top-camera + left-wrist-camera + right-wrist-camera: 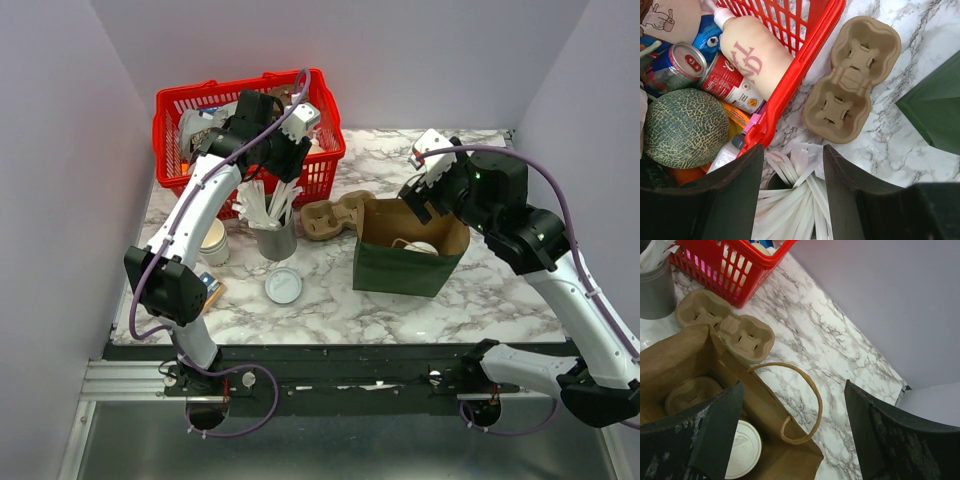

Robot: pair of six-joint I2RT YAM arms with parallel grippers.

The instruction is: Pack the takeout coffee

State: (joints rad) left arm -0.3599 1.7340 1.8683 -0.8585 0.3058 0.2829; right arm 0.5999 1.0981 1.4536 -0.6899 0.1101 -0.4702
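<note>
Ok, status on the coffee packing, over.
Left fingers open, over grey cup of wrapped straws. Right fingers open, empty, above green paper bag. White-lidded paper coffee cup inside bag. Nothing blocking.

With twelve o'clock taken as the far wall, the basket is placed at eleven o'clock on the table. The bag is stood towards three o'clock. A cup carrier is laid at ten o'clock from the bag, just beside it. The canister of straws is set at eight o'clock from that carrier, with a cup stack at its nine o'clock and a loose lid at its six o'clock. Inside the bag, the takeout coffee is seated in a second carrier.
</note>
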